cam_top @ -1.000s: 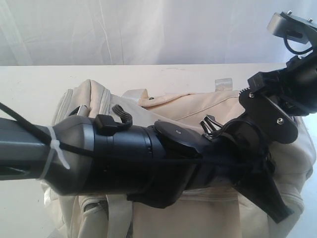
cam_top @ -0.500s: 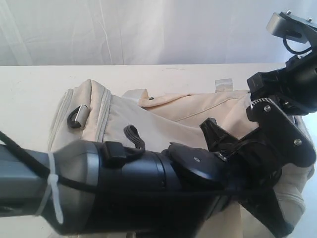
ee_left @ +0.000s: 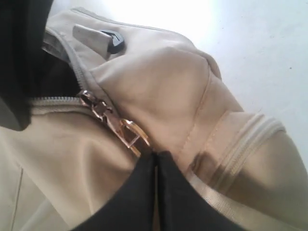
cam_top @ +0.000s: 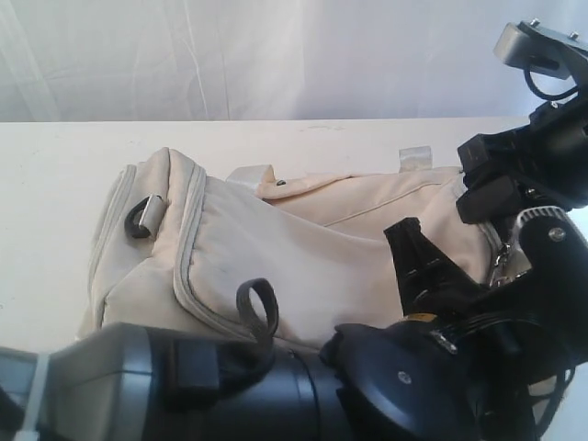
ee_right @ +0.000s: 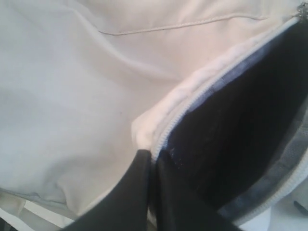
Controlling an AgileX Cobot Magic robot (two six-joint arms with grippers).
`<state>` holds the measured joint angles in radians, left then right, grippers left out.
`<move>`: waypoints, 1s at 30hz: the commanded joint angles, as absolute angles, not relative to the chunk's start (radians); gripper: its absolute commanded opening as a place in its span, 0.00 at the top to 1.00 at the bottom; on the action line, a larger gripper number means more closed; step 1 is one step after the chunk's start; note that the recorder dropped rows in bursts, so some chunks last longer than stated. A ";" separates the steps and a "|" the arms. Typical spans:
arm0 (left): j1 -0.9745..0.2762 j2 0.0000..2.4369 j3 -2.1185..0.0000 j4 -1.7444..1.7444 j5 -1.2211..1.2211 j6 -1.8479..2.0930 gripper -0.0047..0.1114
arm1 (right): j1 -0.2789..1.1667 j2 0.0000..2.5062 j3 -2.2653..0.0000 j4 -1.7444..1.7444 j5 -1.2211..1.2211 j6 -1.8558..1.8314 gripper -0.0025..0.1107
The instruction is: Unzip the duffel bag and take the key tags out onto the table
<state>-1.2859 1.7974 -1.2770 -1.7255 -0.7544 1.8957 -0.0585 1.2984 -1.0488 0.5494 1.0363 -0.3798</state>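
The cream duffel bag [cam_top: 303,248] lies on the white table [cam_top: 55,165]. In the left wrist view my left gripper [ee_left: 155,156] is shut on the end of the gold zipper pull [ee_left: 129,134], whose slider [ee_left: 91,103] sits on the grey zipper. In the right wrist view my right gripper [ee_right: 153,155] is shut on the bag's zipper edge [ee_right: 166,120], beside the dark open interior [ee_right: 240,110]. Both arms crowd the bag's right end in the exterior view. The key tags are hidden.
My left arm [cam_top: 230,386] fills the exterior view's lower foreground, and the right arm [cam_top: 533,156] stands at the right edge. A black strap ring [cam_top: 138,219] and a grey loop [cam_top: 257,308] sit on the bag. White curtain hangs behind.
My left arm has dropped toward the lower edge of the exterior view, uncovering most of the bag. The right arm has stayed where it was.
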 commanded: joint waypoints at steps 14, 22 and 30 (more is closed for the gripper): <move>-1.319 1.632 -1.055 -1.744 -0.725 1.825 0.96 | -0.059 1.296 -1.047 0.550 1.007 -0.389 0.98; -1.319 1.564 -0.977 -1.744 -0.645 1.775 0.96 | -0.059 1.296 -1.047 0.547 0.991 -0.385 0.98; -1.319 1.520 -0.919 -1.744 -0.626 1.723 0.96 | -0.061 1.296 -1.047 0.538 0.987 -0.385 0.98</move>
<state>-1.3111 1.5438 -0.9530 -1.7190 -0.6454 1.7552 -0.0585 1.2991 -1.0488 0.5457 1.0144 -0.3798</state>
